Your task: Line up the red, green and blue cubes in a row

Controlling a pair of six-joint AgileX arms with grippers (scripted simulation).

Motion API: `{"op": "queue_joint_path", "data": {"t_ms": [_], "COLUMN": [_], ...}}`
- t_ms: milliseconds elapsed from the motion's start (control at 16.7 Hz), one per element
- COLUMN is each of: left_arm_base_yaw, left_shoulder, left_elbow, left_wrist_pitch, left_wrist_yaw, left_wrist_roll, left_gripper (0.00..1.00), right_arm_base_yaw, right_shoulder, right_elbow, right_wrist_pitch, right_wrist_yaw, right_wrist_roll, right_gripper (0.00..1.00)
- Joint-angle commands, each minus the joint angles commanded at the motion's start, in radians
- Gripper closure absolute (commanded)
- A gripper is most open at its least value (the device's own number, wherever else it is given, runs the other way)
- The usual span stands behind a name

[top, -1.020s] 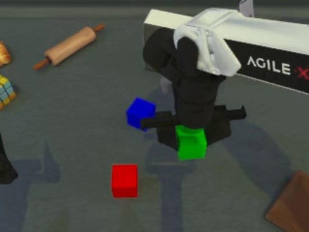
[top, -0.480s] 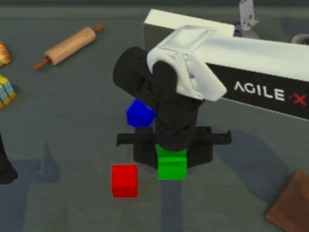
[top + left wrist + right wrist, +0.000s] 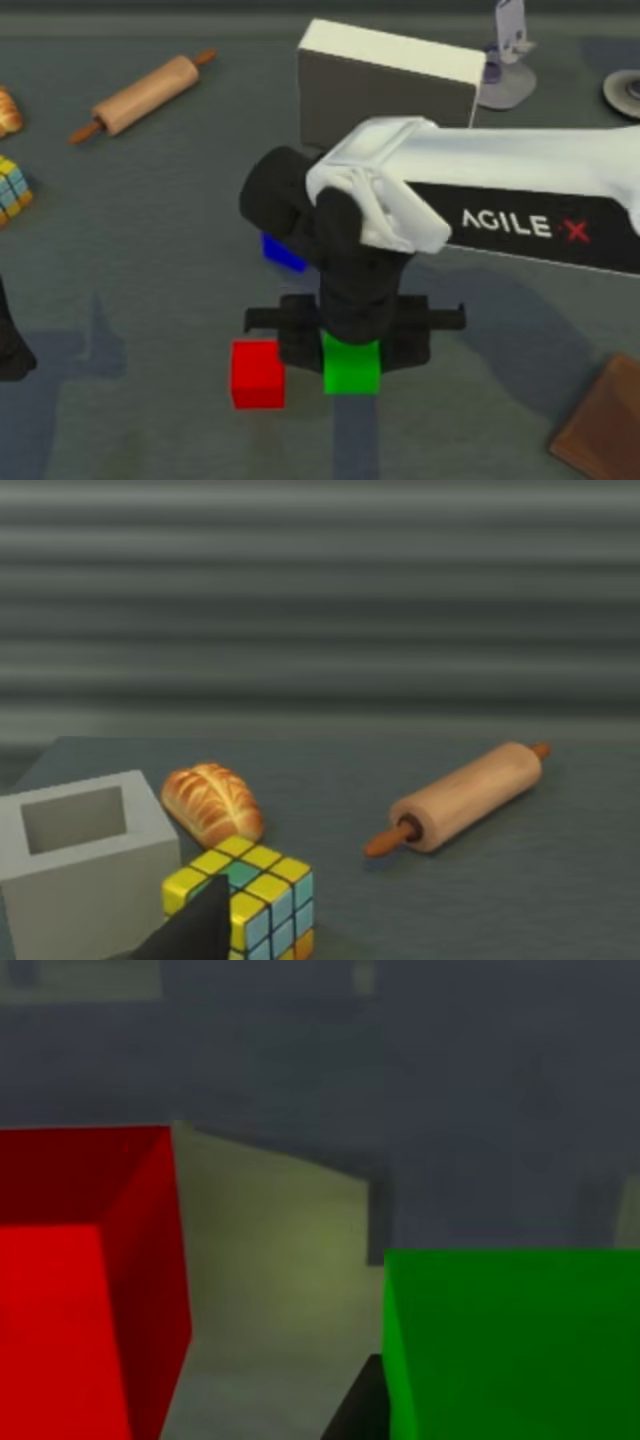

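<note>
**A:** Item one, step in hand: setting down the small matte bright green cube (image 3: pixel 351 367). How do you want it done?

**B:** You carry it in the right gripper (image 3: pixel 352 352), which hangs just to the right of the small matte bright red cube (image 3: pixel 257 373). Take the red cube as your landmark. Lower straight, keep the green cube's near face level with the red cube's near face, and leave the narrow strip of table (image 3: pixel 280 1290) that shows between them in the right wrist view. Release only once the cube sits flat, in my judgement; a tilt would knock it out of line.

**A:** Item two, fingers?

**B:** Clamped on the green cube. The dark body of the gripper covers the cube's far part from above, with only its near part showing below the wrist. One dark fingertip edge shows at the cube's lower corner in the right wrist view.

**A:** Item three, the remaining cube?

**B:** The small matte deep blue cube (image 3: pixel 283 253) lies beyond the red cube and slightly right of it, well apart, mostly hidden under the right arm. It is not yet in the row.

**A:** Item four, other arm?

**B:** The left gripper (image 3: pixel 10 350) is parked far to the left of the red cube. I cannot tell how its fingers stand.
</note>
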Motion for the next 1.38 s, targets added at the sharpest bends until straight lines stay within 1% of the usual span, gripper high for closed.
{"op": "queue_joint_path", "data": {"t_ms": [120,360,1140,1200,1380], "left_arm_base_yaw": [0.000,0.000,0.000,0.000,0.000], "left_shoulder": [0.000,0.000,0.000,0.000,0.000], "left_elbow": [0.000,0.000,0.000,0.000,0.000], "left_wrist_pitch": [0.000,0.000,0.000,0.000,0.000], "left_wrist_yaw": [0.000,0.000,0.000,0.000,0.000], "left_wrist_roll": [0.000,0.000,0.000,0.000,0.000], "left_gripper": [0.00,0.00,0.00,0.00,0.00], "right_arm_base_yaw": [0.003,0.004,0.004,0.004,0.004], "right_shoulder": [0.016,0.020,0.020,0.020,0.020], "right_elbow": [-0.038,-0.046,-0.046,-0.046,-0.046], "right_wrist_pitch": [0.050,0.060,0.060,0.060,0.060], "right_wrist_yaw": [0.001,0.001,0.001,0.001,0.001], "right_wrist_roll": [0.000,0.000,0.000,0.000,0.000], "right_gripper": [1.00,1.00,0.02,0.00,0.00]}}
